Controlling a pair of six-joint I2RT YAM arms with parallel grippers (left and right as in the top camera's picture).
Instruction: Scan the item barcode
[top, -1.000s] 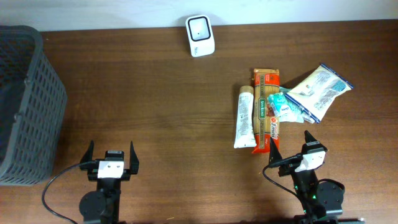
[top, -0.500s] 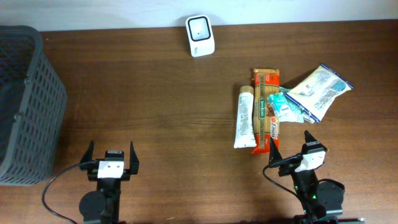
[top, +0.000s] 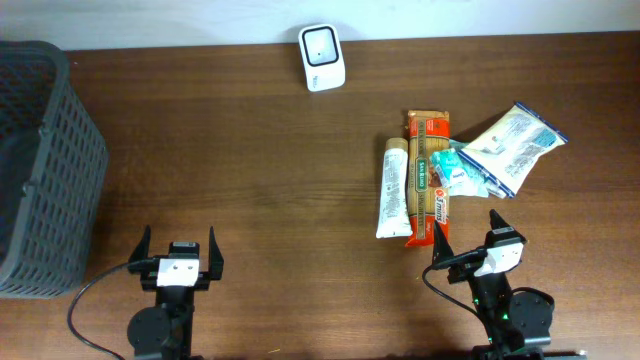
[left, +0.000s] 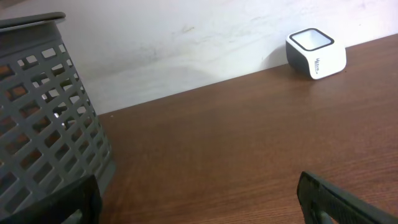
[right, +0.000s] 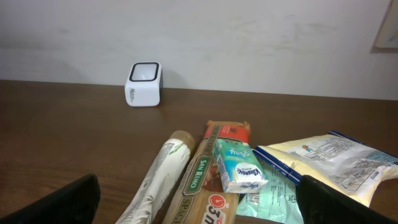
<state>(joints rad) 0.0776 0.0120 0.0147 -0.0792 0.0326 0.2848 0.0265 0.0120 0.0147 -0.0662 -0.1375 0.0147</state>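
Observation:
A pile of items lies right of centre: a white tube (top: 393, 187) (right: 155, 180), a long spaghetti pack (top: 428, 178) (right: 205, 180), a small teal tissue pack (top: 457, 172) (right: 237, 165) and a pale bag with blue edges (top: 515, 145) (right: 339, 163). No barcode shows on them from here. A white scanner (top: 322, 44) (left: 315, 52) (right: 143, 84) stands at the far edge. My right gripper (top: 467, 235) (right: 202, 205) is open just in front of the pile, touching nothing. My left gripper (top: 178, 249) (left: 199, 202) is open over bare table at the front left.
A dark grey slatted basket (top: 40, 170) (left: 43, 118) stands at the left edge of the brown table (top: 250, 160). A pale wall (right: 249, 43) runs behind the scanner.

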